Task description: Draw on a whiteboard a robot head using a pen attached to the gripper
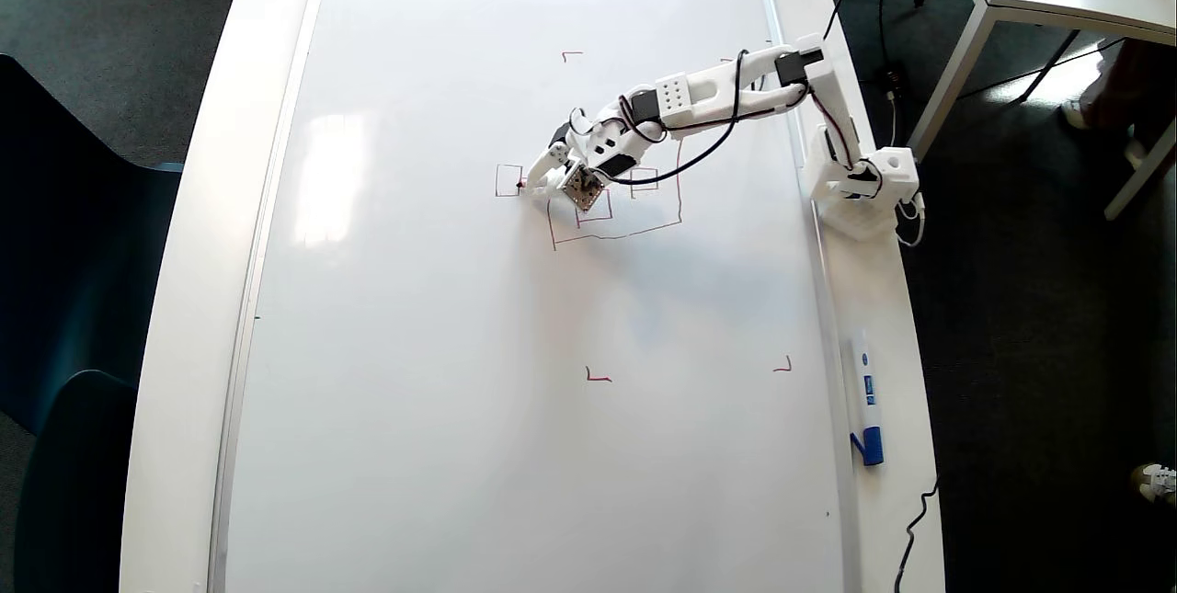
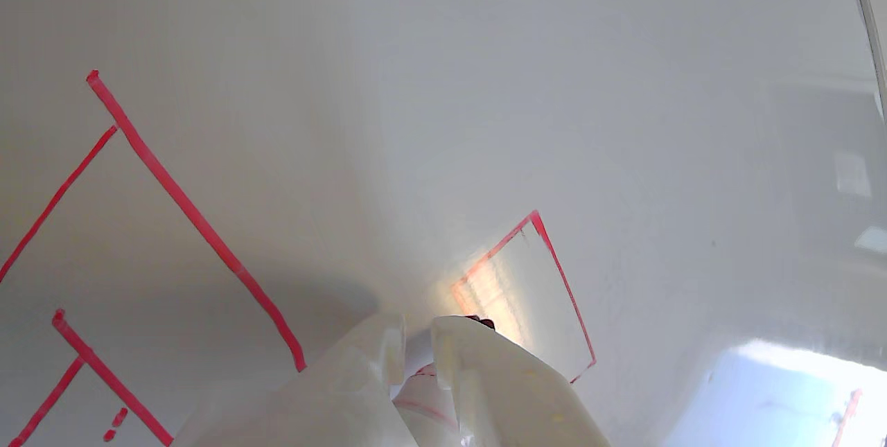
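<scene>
One broad whiteboard (image 1: 414, 317) lies flat across the table so my short arm can reach its drawing zone, and on it the robot head (image 1: 644, 230) sits near my base — a wobbly red outline with a line running out to a small outer square. My gripper (image 1: 542, 181) is clamped on the pen (image 2: 424, 391), tip down beside that small square, apparently touching — so the stroke lands there.

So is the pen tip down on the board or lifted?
Down, apparently: the pen tip meets the whiteboard beside the small outer square. Exact contact cannot be confirmed.
</scene>
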Controlling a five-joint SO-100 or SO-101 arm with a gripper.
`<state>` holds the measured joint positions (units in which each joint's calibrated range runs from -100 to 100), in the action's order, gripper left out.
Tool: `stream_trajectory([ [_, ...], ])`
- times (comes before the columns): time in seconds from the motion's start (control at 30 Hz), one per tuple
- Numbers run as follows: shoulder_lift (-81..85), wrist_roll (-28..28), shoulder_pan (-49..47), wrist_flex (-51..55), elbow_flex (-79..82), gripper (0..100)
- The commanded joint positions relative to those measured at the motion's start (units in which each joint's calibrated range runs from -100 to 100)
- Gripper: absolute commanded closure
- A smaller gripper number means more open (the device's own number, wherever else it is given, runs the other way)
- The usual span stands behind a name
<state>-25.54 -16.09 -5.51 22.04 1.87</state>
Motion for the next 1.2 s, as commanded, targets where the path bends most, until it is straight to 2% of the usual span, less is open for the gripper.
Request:
stream_trajectory([
  [0.0,8.98,0.22,0.02,0.28,-2.46,99],
  [0.17,17.28,0.27,-0.28,4.54,-1.19,99],
  [0.23,23.9,0.27,-0.65,7.15,3.26,99],
  [0.63,62.31,0.33,0.02,6.97,39.48,99],
  [1.07,80.34,0.38,2.6,-20.57,71.25,99],
  [1.17,82.27,0.43,2.52,-31.86,79.43,99],
])
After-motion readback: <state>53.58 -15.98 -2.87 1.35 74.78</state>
